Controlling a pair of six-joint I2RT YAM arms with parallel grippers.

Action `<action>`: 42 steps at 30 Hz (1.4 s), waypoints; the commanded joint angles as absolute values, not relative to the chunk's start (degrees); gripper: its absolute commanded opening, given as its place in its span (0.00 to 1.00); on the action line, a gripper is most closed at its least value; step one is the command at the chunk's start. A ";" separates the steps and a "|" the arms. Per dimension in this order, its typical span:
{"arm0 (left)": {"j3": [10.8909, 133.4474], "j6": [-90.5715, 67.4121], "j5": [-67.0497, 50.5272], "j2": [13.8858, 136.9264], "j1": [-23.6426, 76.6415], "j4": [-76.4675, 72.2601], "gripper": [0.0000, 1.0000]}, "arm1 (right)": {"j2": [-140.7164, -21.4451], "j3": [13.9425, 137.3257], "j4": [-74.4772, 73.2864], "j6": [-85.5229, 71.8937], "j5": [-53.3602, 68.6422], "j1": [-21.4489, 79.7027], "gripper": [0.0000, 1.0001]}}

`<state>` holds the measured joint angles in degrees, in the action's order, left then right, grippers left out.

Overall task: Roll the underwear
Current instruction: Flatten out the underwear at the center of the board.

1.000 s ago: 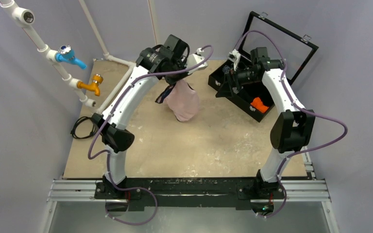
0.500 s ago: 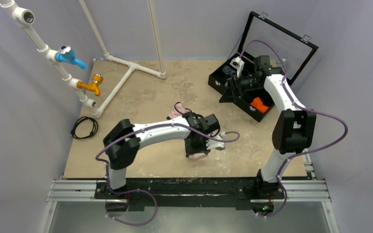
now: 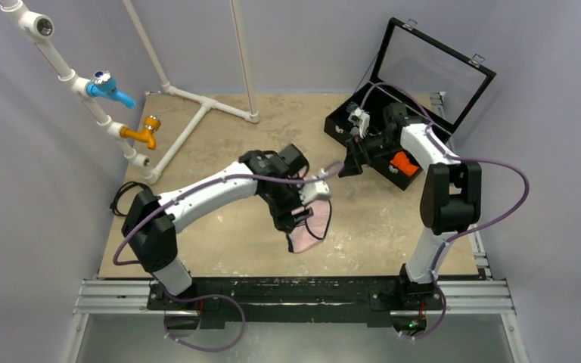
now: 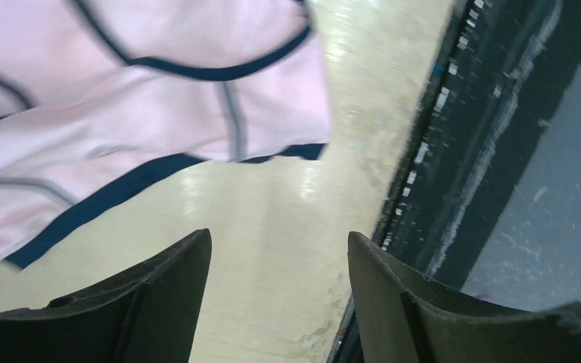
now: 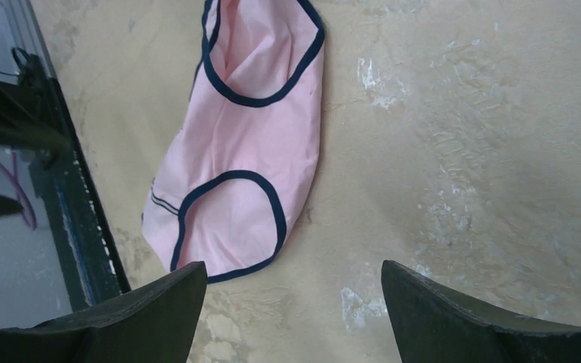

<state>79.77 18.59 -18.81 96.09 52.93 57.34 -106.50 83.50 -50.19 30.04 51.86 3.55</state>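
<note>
The underwear (image 3: pixel 312 233) is pale pink with navy trim and lies loosely spread on the table (image 3: pixel 219 242), near the front middle. My left gripper (image 3: pixel 299 219) hovers right by its left edge. In the left wrist view the left gripper (image 4: pixel 278 253) is open with only bare table between the fingers, and the underwear (image 4: pixel 144 113) lies just beyond the tips. My right gripper (image 3: pixel 346 165) hangs open by the black case, empty. From the right wrist, the underwear (image 5: pixel 246 144) is seen lying ahead and left of the open right gripper (image 5: pixel 293 276).
An open black case (image 3: pixel 363 140) stands at the back right with an orange rolled cloth (image 3: pixel 403 161) inside. White pipes with a blue tap (image 3: pixel 110 87) and an orange tap (image 3: pixel 144 132) run along the left. A black cable (image 3: pixel 130 198) lies at the left edge. The metal rail (image 3: pixel 295 291) borders the front.
My left arm swung from the back of the table to the front with the underwear, then opened and let it drop. The right gripper moved down, out over the case's edge.
</note>
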 commanded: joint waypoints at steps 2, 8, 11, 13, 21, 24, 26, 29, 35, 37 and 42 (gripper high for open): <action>80.39 16.92 -20.65 94.38 40.67 54.86 0.66 | -104.08 78.83 -41.54 28.17 43.12 10.59 0.86; 77.70 11.51 -28.61 99.53 32.73 47.61 0.64 | -106.74 78.73 -35.66 25.67 38.40 15.26 0.82; 77.50 10.02 -32.95 102.12 31.40 44.36 0.63 | -107.69 79.81 -36.54 26.46 40.53 16.07 0.80; 77.48 9.15 -35.59 103.82 30.85 42.41 0.63 | -107.87 80.13 -37.51 27.49 42.20 16.96 0.80; 79.99 5.68 -40.51 111.19 29.65 39.60 0.63 | -112.18 82.23 -42.49 31.29 48.65 20.30 0.79; 80.73 5.19 -39.28 113.81 28.94 40.68 0.62 | -113.20 82.53 -43.29 32.41 50.75 20.90 0.79; 81.55 5.46 -39.65 115.77 28.24 42.63 0.62 | -113.43 82.32 -43.58 33.28 51.65 21.45 0.79; 80.97 5.71 -40.67 117.10 26.86 43.67 0.62 | -114.05 82.07 -43.49 33.99 52.98 21.94 0.79; 79.66 7.90 -41.15 116.30 25.17 48.32 0.62 | -117.95 81.83 -41.35 31.22 51.38 22.00 0.77; 79.21 8.91 -40.76 115.55 25.05 50.36 0.62 | -118.52 81.35 -39.08 29.09 48.17 22.02 0.77; 78.29 11.35 -40.03 113.61 24.94 55.46 0.62 | -118.57 80.58 -35.19 24.98 41.83 21.98 0.77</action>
<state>79.42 7.77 -40.38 116.36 25.19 49.76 -118.48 80.58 -39.94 28.40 49.87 21.80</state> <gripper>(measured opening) 0.620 0.768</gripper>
